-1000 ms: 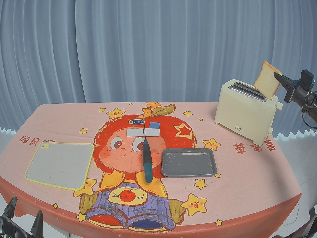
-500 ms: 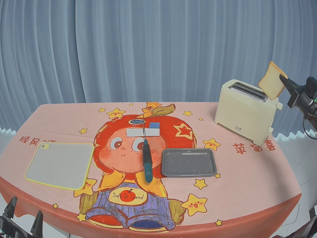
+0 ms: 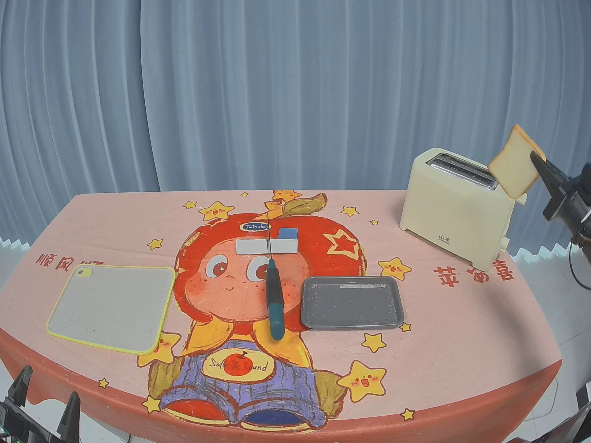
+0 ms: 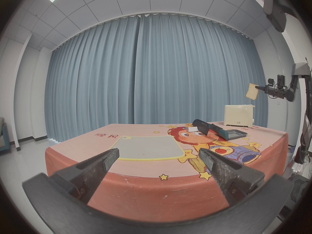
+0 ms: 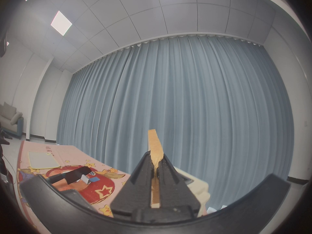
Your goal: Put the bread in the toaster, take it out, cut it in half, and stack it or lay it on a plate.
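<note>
A slice of bread (image 3: 516, 166) hangs in the air just beyond the right end of the cream toaster (image 3: 457, 206), tilted on edge. My right gripper (image 3: 537, 159) is shut on the slice's far edge; the right wrist view shows the bread (image 5: 155, 149) pinched between the two black fingers (image 5: 139, 174). The knife (image 3: 274, 296) with a teal handle lies at the table's middle, beside the grey plate (image 3: 352, 321). A white cutting board (image 3: 111, 306) lies at the left. My left gripper (image 4: 157, 161) stands open in front of the table's front left edge, a little higher than the table top, holding nothing.
The toaster's slots (image 3: 462, 170) are empty on top. A small white and blue block (image 3: 271, 243) lies under the knife's blade. The blue curtain (image 3: 295, 75) hangs close behind the table.
My right gripper has carried the bread to the right and slightly down, from above the toaster's slot to past its right end. The left arm has kept still.
</note>
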Motion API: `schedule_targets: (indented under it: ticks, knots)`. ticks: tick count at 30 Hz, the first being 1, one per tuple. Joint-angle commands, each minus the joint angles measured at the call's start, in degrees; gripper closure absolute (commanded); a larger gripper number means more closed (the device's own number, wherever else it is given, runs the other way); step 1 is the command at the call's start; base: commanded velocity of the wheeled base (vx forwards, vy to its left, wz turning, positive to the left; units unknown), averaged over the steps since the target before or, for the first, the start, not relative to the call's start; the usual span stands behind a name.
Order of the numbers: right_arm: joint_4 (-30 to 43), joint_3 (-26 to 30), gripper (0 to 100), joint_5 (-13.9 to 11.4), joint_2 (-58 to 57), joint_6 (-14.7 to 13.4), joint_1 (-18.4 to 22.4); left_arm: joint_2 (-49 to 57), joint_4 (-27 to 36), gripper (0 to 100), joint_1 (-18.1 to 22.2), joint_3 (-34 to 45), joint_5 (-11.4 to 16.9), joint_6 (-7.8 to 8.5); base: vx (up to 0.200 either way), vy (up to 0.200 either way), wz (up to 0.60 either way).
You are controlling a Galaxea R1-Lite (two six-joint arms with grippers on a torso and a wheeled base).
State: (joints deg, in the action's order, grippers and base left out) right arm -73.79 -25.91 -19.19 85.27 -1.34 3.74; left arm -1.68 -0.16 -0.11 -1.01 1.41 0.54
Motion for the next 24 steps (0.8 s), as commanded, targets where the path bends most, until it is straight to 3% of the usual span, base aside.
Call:
schedule_targets:
  ticks: [1,4,24]
  knots:
    - [1.02,6.66,100,-0.06,-5.12,-1.47,-0.4,0.01,-0.02,0,0.02,1.01,-0.01,-0.01,0.0,0.0,0.0]
    - [1.02,7.36,100,0.12,-5.56,-2.97,-0.58,0.01,-0.02,0,0.02,1.01,-0.01,-0.01,0.0,0.0,0.0]
    - [1.02,15.36,100,-0.32,-9.42,-2.61,-1.46,0.01,-0.02,0,0.02,1.01,-0.01,-0.01,0.0,0.0,0.0]
